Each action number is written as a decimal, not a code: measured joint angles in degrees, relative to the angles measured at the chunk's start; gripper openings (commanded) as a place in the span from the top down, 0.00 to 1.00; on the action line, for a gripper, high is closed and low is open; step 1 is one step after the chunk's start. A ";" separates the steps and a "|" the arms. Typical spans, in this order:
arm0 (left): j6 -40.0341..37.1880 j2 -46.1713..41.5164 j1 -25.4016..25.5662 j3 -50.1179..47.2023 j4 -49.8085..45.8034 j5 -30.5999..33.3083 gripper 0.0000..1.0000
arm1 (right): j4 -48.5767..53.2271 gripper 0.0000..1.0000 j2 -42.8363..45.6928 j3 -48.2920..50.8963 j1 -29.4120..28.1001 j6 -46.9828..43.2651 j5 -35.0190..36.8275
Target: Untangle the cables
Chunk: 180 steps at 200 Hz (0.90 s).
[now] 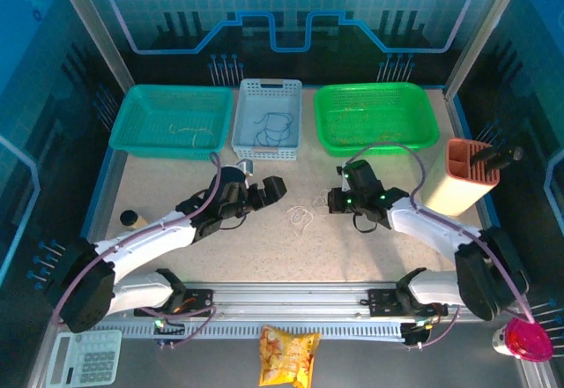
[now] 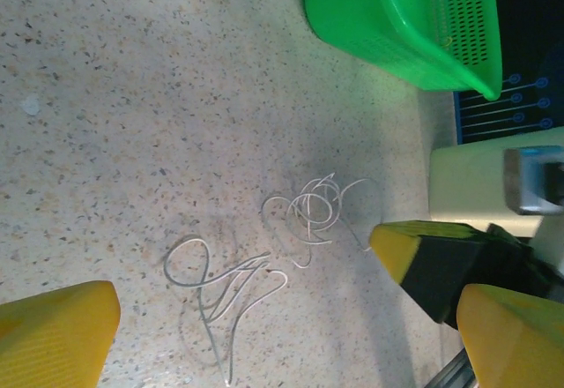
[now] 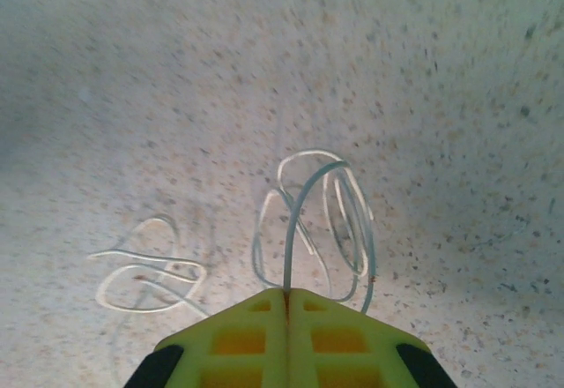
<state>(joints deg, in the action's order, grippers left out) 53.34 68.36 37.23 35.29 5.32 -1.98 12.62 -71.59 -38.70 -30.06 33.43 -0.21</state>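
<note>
Pinching one white cable, right pincer, second cable beside

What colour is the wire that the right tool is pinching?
Cream-white; the wire in the right tool shows best in the right wrist view.

Cables, cream-white, thin: two loose clumps on the speckled tabletop, centre of the top view.
Right wrist view: larger clump of overlapping loops at centre, one arched strand nipped in the right gripper; flatter figure-eight clump lies apart, lower left.
</note>
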 measured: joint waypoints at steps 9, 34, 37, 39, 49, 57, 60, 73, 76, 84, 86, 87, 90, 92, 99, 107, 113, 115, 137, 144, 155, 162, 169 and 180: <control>0.70 0.02 0.13 0.00 0.57 0.02 0.01 | 0.72 1.00 2.21 -0.57 0.00 -0.11 0.20; 1.86 0.13 0.20 0.00 1.57 0.02 0.01 | 2.36 1.00 7.50 -2.56 0.00 -0.48 0.63; 1.92 0.20 0.20 0.00 1.73 0.00 0.01 | 2.58 1.00 8.04 -2.80 0.00 -0.48 0.70; 2.08 0.24 0.22 0.00 1.86 0.00 0.01 | 2.73 1.00 8.39 -2.97 0.00 -0.48 0.76; 2.23 0.57 0.33 0.00 2.40 0.00 0.01 | 3.08 1.00 9.81 -3.63 0.00 -0.61 0.90; 2.23 0.85 0.46 0.00 2.93 -0.07 0.01 | 3.58 1.00 10.75 -4.11 0.00 -0.70 0.90; 2.25 0.96 0.46 0.00 3.08 -0.09 0.01 | 3.69 1.00 11.04 -4.24 0.00 -0.72 0.87; 2.19 1.40 0.55 0.00 3.72 -0.46 0.01 | 4.44 1.00 12.07 -4.85 0.00 -0.90 0.85; 2.14 1.49 0.57 0.00 3.89 -0.55 0.01 | 4.55 1.00 12.33 -5.01 0.00 -0.90 0.85; 1.97 1.70 0.63 0.00 4.37 -0.83 0.01 | 4.87 1.00 12.83 -5.35 0.00 -0.92 0.74; 1.95 1.75 0.66 0.00 4.44 -0.87 0.01 | 4.96 1.00 12.92 -5.49 0.00 -0.92 0.72; 1.90 1.77 0.66 0.00 4.46 -0.90 0.01 | 4.98 1.00 12.96 -5.53 0.00 -0.92 0.68; 1.79 1.81 0.66 0.00 4.57 -0.94 0.01 | 5.09 1.00 13.16 -5.68 0.00 -0.94 0.61; 1.75 1.84 0.68 0.00 4.68 -1.01 0.01 | 5.20 1.00 13.27 -5.84 0.00 -0.94 0.59; 1.57 1.86 0.74 0.00 4.94 -1.29 0.01 | 5.49 1.00 13.66 -6.32 0.00 -1.05 0.22; 0.98 1.88 0.79 0.00 5.57 -1.64 0.01 | 5.90 1.00 14.03 -6.95 0.00 -1.11 -0.22; 0.59 1.88 0.81 0.00 6.14 -1.99 0.01 | 6.05 1.00 14.38 -7.48 0.00 -1.11 -0.55; 0.52 1.88 0.81 0.00 6.25 -2.12 0.01 | 6.12 1.00 14.49 -7.65 0.00 -1.11 -0.79; -0.39 1.88 0.81 0.00 8.04 -3.50 0.04 | 6.49 1.00 15.30 -9.60 0.00 -1.09 -2.91; -0.74 1.88 0.81 0.00 8.44 -3.93 0.05 | 6.71 1.00 15.39 -10.29 0.00 -1.07 -3.58; -1.01 1.90 0.83 0.00 9.14 -4.59 0.07 | 6.80 1.00 15.47 -11.50 0.00 -1.01 -4.61; -0.98 1.92 0.83 0.00 9.66 -4.96 0.08 | 6.67 1.00 15.63 -12.04 0.00 -0.83 -5.09; -0.94 2.01 0.85 0.02 10.21 -5.25 0.09 | 6.64 1.00 15.82 -12.48 0.00 -0.61 -5.62; -0.79 2.23 0.90 0.02 11.21 -5.66 0.11 | 6.51 1.00 16.24 -12.98 0.00 -0.07 -6.45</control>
<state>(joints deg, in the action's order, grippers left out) 52.56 70.59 38.13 35.31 16.53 -7.64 19.14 -55.35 -51.68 -30.06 33.36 -6.66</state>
